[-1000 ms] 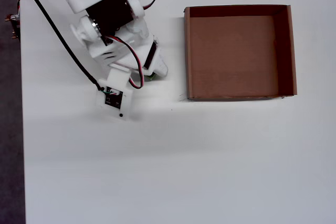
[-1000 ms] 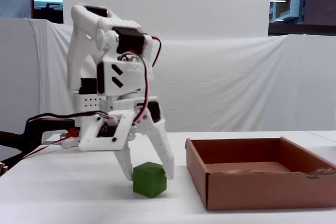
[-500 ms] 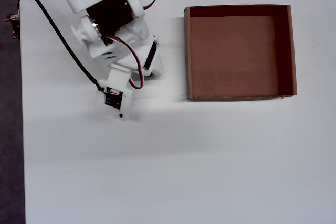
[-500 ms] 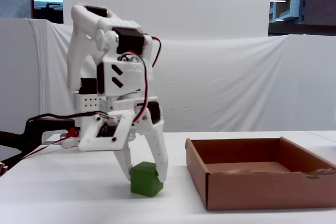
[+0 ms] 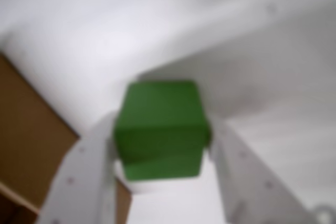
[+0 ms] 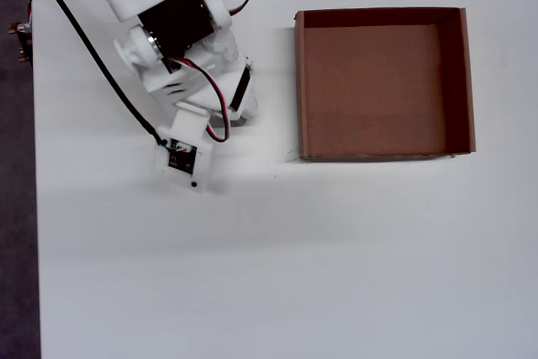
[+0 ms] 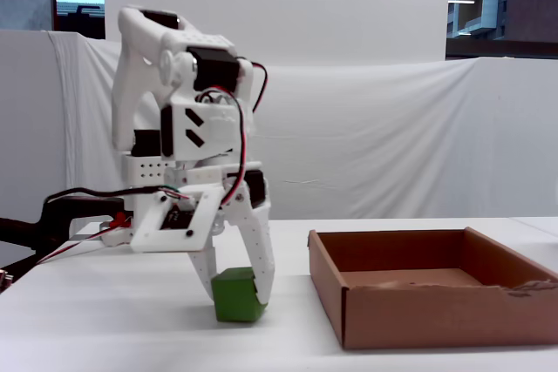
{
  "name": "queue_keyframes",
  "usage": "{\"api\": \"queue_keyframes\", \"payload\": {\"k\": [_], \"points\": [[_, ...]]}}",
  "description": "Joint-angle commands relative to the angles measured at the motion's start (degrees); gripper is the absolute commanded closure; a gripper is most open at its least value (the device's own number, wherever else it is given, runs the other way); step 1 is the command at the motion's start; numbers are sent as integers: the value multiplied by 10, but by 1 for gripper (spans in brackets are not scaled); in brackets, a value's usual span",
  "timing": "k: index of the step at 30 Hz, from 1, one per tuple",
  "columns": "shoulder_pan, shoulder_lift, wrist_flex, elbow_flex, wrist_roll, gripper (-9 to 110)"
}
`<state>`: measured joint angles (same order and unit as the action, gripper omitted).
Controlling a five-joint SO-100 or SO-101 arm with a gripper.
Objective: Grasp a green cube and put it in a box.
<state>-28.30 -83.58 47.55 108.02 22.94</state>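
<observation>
Wrist view, green cube (image 5: 159, 128): we see it filling the middle of the picture, blurred, with a white finger (image 5: 84, 177) pressed against its left side and another against its right.
Wrist view, gripper (image 5: 160, 150): its two fingers are closed tight on the cube, each touching a face.
Wrist view, box (image 5: 26, 129): we make out a brown cardboard wall at the lower left edge, behind the left finger (too blurred to tell more).
Wrist view, table (image 5: 157, 19): plain white surface beyond the cube.

Overhead view, arm (image 6: 172, 48): we find it at the upper left, white with red and black wires, covering the cube completely.
Overhead view, box (image 6: 468, 81): square brown tray at the upper right, nothing lying on its floor, its left wall near the arm but apart from it.
Overhead view, table (image 6: 294, 266): white, bare across the lower part.

Fixed view, gripper (image 7: 237, 295): pointing down at the table, its fingers clamped on the cube, one at each side.
Fixed view, green cube (image 7: 236, 295): we see it tilted between the fingertips, low at the table surface (whether its bottom edge touches the table we cannot tell), to the left of the box and outside it.
Fixed view, box (image 7: 436, 307): resting on the table at the right, its low walls upright.
</observation>
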Motion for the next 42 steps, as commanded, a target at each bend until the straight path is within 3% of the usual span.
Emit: {"api": "queue_keyframes", "payload": {"k": [1,23,30,42], "points": [[4,-25,2,-2,-2,86],[-47,-105,116,-126,-1,86],[-131,-79,200,-238,-2,86],[-208,7,216,-335,-2,86]]}}
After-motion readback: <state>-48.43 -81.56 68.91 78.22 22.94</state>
